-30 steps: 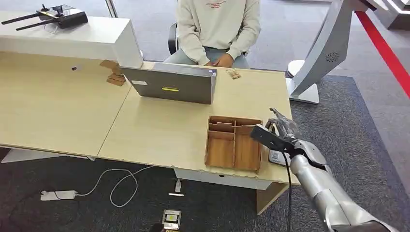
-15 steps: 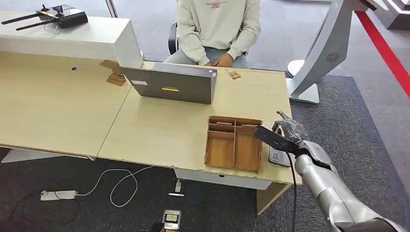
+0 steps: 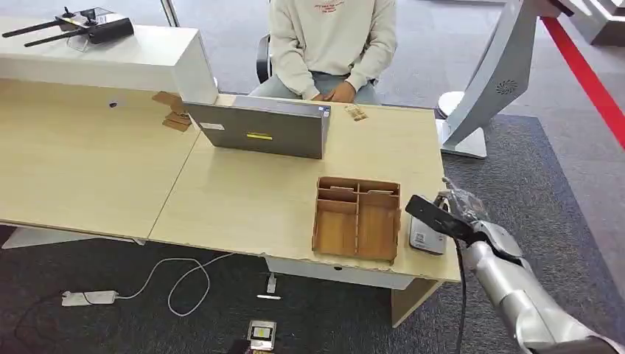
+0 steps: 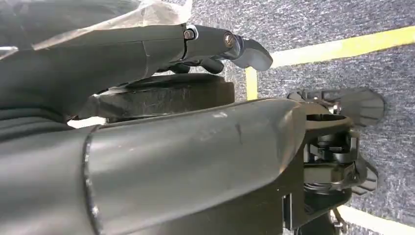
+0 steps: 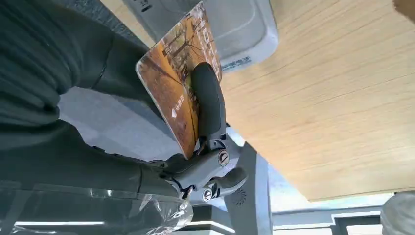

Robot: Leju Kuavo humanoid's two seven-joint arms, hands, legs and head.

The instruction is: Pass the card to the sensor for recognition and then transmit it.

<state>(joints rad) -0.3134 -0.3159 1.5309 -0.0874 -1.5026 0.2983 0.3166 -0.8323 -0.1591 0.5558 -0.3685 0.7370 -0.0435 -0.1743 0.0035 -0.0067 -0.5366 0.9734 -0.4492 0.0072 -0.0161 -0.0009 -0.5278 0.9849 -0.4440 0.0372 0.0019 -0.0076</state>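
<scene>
Above the sensor (image 3: 427,237) — right hand (image 3: 458,214) pinches card (image 5: 180,100) | card tilted

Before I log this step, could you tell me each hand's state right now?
Left hand: empty.
Right hand: holding the card.

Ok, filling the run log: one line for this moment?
right hand: holds orange picture card | over grey sensor pad | beside wooden divided tray | scan pending

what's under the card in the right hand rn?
The right hand holds the card over the grey sensor on the desk. The card and fingers cover part of the sensor's top.
</scene>
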